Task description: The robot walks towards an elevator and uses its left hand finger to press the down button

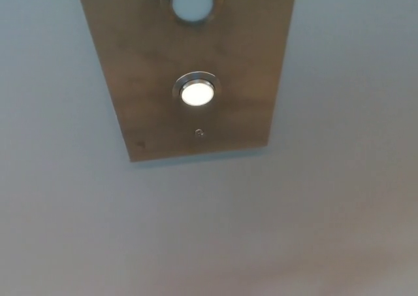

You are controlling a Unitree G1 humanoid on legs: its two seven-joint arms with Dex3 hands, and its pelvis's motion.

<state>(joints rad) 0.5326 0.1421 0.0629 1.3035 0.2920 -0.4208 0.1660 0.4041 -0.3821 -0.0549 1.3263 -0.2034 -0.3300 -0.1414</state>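
A brushed metal button panel [150, 74] is fixed to a pale grey wall and fills the upper middle of the head view. Its lower round button [196, 93], ringed in steel, glows bright white. The upper round button [192, 0] sits at the picture's top edge and looks dimmer, a pale blue-white. A small screw [199, 132] sits just below the lit button. Neither of my hands shows anywhere in the picture.
The grey wall [209, 224] spreads around and below the panel. A faint shadow runs along the panel's lower edge.
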